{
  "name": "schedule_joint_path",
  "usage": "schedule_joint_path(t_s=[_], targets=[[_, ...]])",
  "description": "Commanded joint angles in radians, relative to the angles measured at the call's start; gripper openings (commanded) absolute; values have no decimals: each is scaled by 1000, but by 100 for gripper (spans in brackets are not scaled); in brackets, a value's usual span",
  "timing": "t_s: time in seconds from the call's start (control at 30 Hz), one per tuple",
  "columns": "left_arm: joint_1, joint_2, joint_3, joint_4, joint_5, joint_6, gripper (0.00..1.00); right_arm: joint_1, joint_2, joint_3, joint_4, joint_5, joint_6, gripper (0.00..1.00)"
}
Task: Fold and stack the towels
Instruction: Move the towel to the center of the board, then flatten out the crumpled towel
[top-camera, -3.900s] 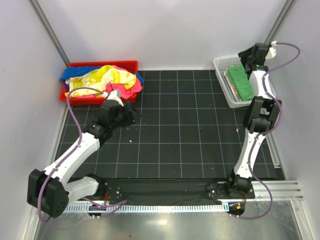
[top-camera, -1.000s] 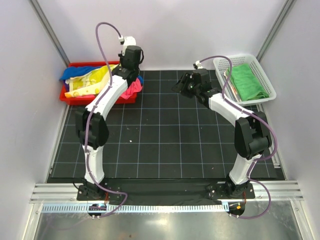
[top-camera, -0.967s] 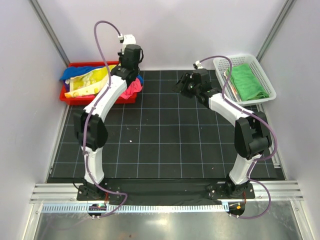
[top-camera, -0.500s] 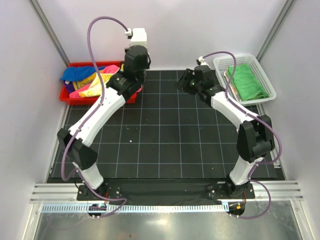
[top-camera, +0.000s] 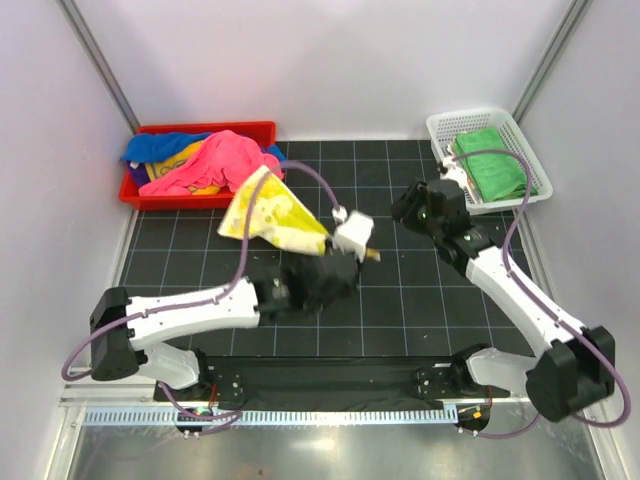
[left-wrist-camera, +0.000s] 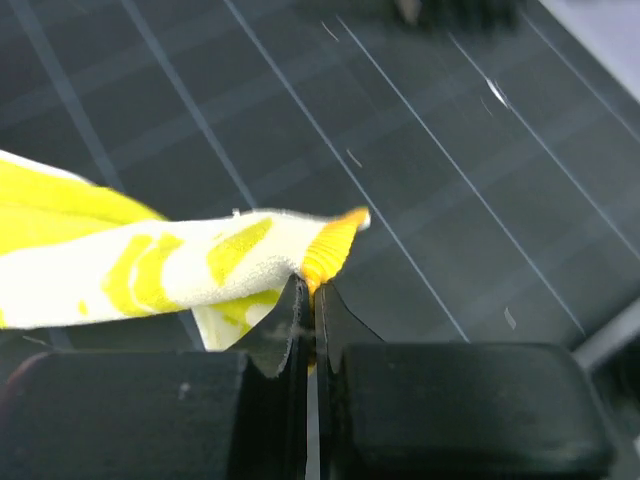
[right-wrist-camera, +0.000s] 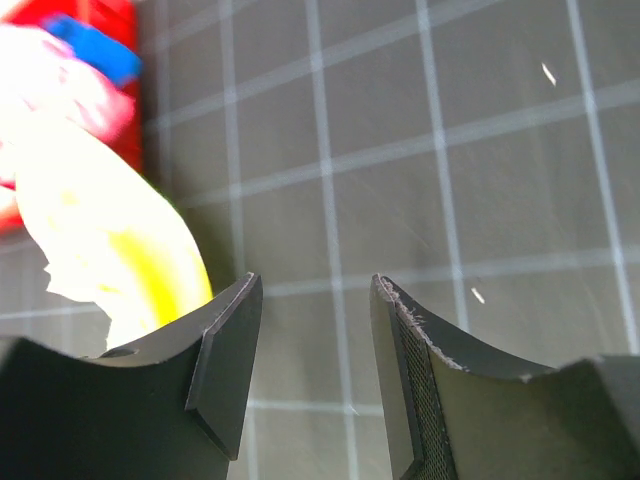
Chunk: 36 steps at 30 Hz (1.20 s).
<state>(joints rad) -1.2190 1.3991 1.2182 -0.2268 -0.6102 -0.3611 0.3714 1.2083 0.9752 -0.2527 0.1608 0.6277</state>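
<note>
Our left tool (left-wrist-camera: 311, 290) has its 2 fingers pressed together on a corner of the yellow towel (top-camera: 265, 210), pinching the orange-tinted edge. From that grip the cloth runs away to the far left above the counter (top-camera: 400, 300). Its other end lies just near of the red tray (top-camera: 210, 128), and we cannot tell whether it touches the counter. Our right tool (right-wrist-camera: 315, 290) stands with its jaws apart and nothing between them. It hangs over bare counter to the right of the towel and faces it.

We judge the step in hand to be bringing 1 towel out onto open counter so that it can be laid flat for folding. No fold has been made in it yet. The next move, as we see it, calls for the left tool to swing the cloth out and let it go onto the counter.

By count: 2 tools, 1 tray, 1 white basket (top-camera: 440, 125) at the far right. 1 green towel (top-camera: 490, 170) lies folded in the basket. In the tray we see 1 pink towel (top-camera: 225, 155), 1 blue towel (top-camera: 150, 148) and some yellow-printed cloth; how many lie underneath we cannot tell.
</note>
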Motion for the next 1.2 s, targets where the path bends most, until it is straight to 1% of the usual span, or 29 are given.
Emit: schedule_joint_path(t_s=[0.0,0.03,0.1,0.13,0.23,0.33,0.37,0.43,0.47,0.5,0.53,0.57,0.6,0.67,0.7,0.77,0.8,0.9,0.93,1.0,1.03,1.1,1.13,1.17], targets=[[-140,-64,-173,151,-95,-172,0,4,-96,-110,-34,40,17,54],[-193,-60,-204,170,-70,-227,0,3,-108,-150,-31,39,12,54],[-206,-46,-278,199,-1,-315,0,4,-124,-174,-34,43,1,55],[-215,-29,-311,257,76,-370,0,6,-121,-190,-30,40,-11,54],[-232,7,-394,326,144,-415,0,6,-84,-190,0,16,-36,55],[-232,32,-404,325,126,-423,0,11,6,-152,42,-46,-71,55],[-228,35,-393,273,71,-429,5,21,37,-135,53,-67,-89,55],[-217,29,-341,189,2,-444,24,49,118,-86,61,-79,-109,56],[-211,18,-323,82,-87,-479,30,82,146,-72,78,-81,-127,57],[-185,12,-301,17,-135,-504,44,96,167,-41,85,-80,-158,57],[-163,5,-261,-87,-160,-527,48,107,212,-32,96,-75,-172,57],[-137,-14,-250,-133,-183,-568,49,136,232,-20,121,-76,-184,57],[-67,-28,-243,-166,-184,-582,49,150,250,-6,127,-76,-213,57],[11,-81,-246,-224,-194,-608,50,184,311,37,148,-64,-244,57],[91,-101,-253,-235,-195,-633,51,217,338,74,150,-58,-273,57],[174,-162,-284,-246,-203,-650,51,254,406,117,155,-20,-316,57],[244,-181,-293,-249,-209,-670,52,292,430,163,152,-3,-357,58],[335,-207,-321,-246,-217,-685,54,357,525,256,125,36,-414,57],[407,-206,-327,-247,-203,-693,54,374,549,276,125,36,-448,57],[508,-189,-361,-232,-140,-711,55,408,617,339,118,51,-480,57],[607,-178,-376,-185,-73,-713,55,440,638,359,112,58,-508,58],[697,-151,-416,-122,7,-707,54,471,709,426,92,95,-534,57],[746,-102,-417,-68,51,-701,53,483,729,445,76,117,-542,57],[810,-77,-414,-54,105,-697,53,503,755,466,66,135,-557,57]])
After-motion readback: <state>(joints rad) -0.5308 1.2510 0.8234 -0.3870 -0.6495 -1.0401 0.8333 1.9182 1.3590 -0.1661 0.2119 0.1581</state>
